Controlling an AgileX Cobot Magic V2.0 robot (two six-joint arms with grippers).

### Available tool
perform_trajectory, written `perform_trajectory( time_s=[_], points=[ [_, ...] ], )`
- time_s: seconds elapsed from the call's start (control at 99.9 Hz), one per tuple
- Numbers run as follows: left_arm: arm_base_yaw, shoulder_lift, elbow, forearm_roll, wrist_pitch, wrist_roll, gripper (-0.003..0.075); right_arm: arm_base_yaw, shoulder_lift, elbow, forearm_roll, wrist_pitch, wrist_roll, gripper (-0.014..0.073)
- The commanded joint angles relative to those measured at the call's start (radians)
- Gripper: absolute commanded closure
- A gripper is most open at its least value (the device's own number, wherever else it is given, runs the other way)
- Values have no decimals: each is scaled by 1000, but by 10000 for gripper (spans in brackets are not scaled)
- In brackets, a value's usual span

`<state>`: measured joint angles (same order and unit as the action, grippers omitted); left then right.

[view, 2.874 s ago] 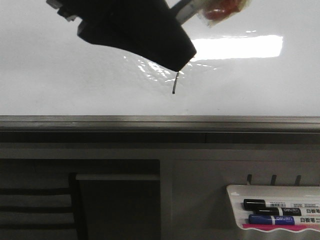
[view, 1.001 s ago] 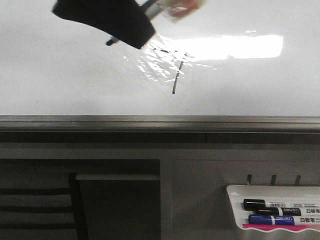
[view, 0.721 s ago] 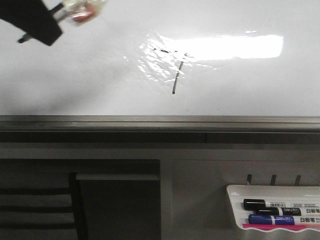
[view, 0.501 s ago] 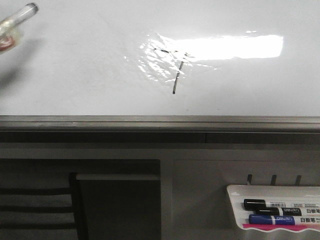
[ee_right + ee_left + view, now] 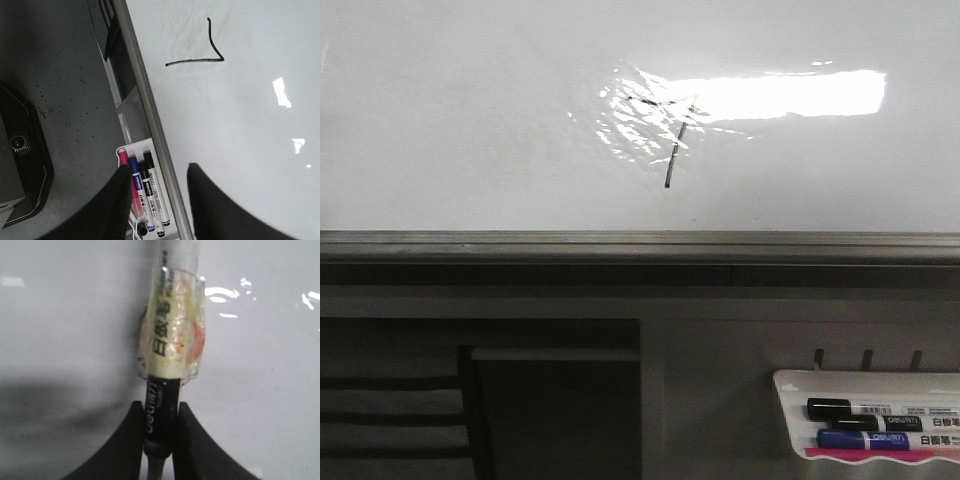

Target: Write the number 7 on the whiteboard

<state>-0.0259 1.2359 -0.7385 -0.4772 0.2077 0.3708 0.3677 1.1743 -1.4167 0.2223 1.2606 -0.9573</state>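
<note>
Left gripper: closed on a black marker, barrel label in Chinese characters plus a partly legible brand, wrapped in tape. Right gripper: jaws apart, empty. The number 7 sits on the whiteboard centrally, above the lower edge rail, partly in glare; downstroke slants toward the rail. Neither arm appears in the front view. Judgement: figure complete. Tray markers lie at the lower right corner, labels too small to read.

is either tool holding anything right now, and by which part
The left tool grips a black marker by its dark lower barrel. The right tool is open and empty.
</note>
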Motion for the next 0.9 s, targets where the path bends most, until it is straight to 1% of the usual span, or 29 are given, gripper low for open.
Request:
perform_trajectory(
  time_s=[0.0, 0.08, 0.23, 0.701, 0.771, 0.781, 0.841, 0.851, 0.891],
  points=[
    [-26, -6, -26, -31, -91, -11, 741, -4, -20, -33, 6, -18, 1, 353],
    [-63, 11, -28, -31, -97, -11, 741, -4, -20, -33, 10, -22, 1, 353],
    [-128, 57, -28, -27, -171, -9, 741, -4, -20, -33, 12, -26, 1, 353],
    [-131, 62, -28, -27, -170, -9, 735, -4, -20, -33, 14, -17, 8, 353],
    [-131, 62, -28, -27, -170, -9, 696, -4, -20, -33, 14, -17, 8, 353],
    [-131, 62, -28, -27, -170, -9, 678, -4, -20, -33, 14, -17, 8, 353],
    [-131, 62, -28, -27, -170, -9, 628, -4, -20, -33, 14, -17, 8, 353],
    [-131, 62, -28, -27, -170, -9, 603, -4, -20, -33, 14, -15, 8, 353],
    [-131, 62, -28, -27, -170, -9, 562, -4, -20, -33, 18, -12, 11, 353]
  ],
)
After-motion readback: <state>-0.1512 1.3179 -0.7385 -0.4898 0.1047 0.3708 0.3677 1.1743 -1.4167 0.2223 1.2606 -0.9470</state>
